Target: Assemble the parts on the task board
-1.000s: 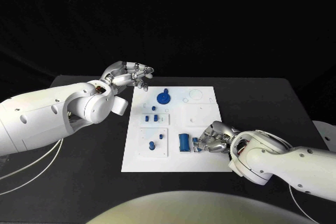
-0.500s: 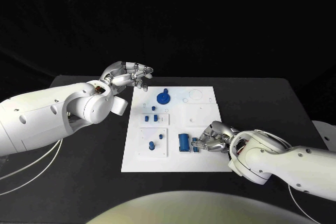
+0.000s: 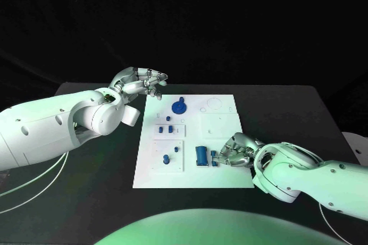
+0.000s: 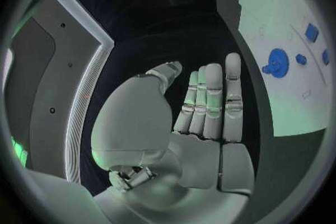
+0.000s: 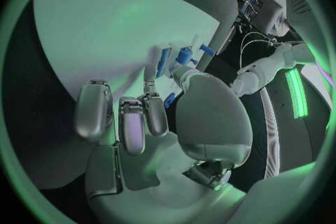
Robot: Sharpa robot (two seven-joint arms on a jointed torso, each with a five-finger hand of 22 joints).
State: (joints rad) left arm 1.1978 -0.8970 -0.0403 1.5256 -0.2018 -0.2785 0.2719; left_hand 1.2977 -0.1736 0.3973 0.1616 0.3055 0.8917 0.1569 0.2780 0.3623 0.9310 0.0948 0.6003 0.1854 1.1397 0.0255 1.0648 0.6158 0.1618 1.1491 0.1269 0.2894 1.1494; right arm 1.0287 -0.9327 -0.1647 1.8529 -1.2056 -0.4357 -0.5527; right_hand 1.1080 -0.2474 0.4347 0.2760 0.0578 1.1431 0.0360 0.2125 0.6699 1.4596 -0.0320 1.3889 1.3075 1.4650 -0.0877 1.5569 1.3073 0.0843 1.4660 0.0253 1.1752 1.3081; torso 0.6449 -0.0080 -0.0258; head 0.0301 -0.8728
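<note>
Low over task board (image 3: 230, 178) lower right part, right hand (image 3: 234, 151) has fingers (image 5: 155, 113) curled, touching small blue part (image 3: 215, 162); real grip cannot be told. Beside it, larger blue part (image 3: 201, 155) lies on board. Left hand (image 3: 142, 81) hovers above board's far left corner, fingers (image 4: 213, 102) straight together, holding nothing. Board at centre of black surface (image 3: 291, 112).

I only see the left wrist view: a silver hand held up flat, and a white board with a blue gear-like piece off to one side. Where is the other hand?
Observer: The right hand is low over the task board's near right area, fingers curled.
Operator: Is it holding anything?
Observer: A small blue part sits between its thumb and a finger; whether it is gripped, I cannot tell.
Operator: Anything next to it?
Observer: A longer blue part on the board, right beside the hand.
</note>
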